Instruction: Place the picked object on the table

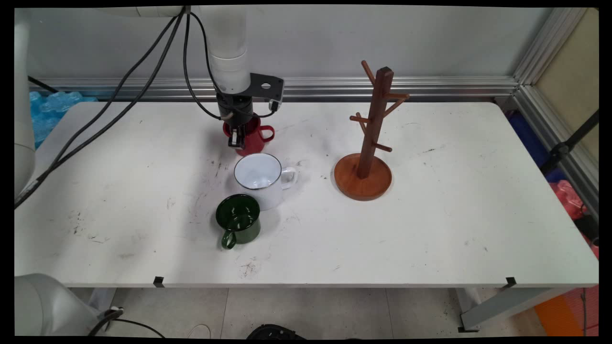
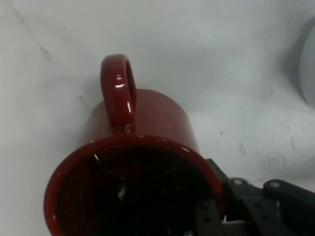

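Observation:
My gripper (image 1: pixel 236 139) points straight down at the back of the table, shut on the near wall of a red mug (image 1: pixel 254 137) that stands there with its handle to the right. In the hand view the red mug (image 2: pixel 142 123) fills the lower middle. Its rim runs across my gripper (image 2: pixel 199 219), with one finger inside the dark opening and the black linkage outside on the right. Just in front of the red mug stands a white mug (image 1: pixel 260 179), whose edge (image 2: pixel 310 69) shows at the hand view's right side.
A dark green mug (image 1: pixel 238 220) stands in front of the white one, handle toward the near edge. A wooden mug tree (image 1: pixel 367 143) on a round base stands to the right, its pegs bare. Black cables hang from the arm at the left.

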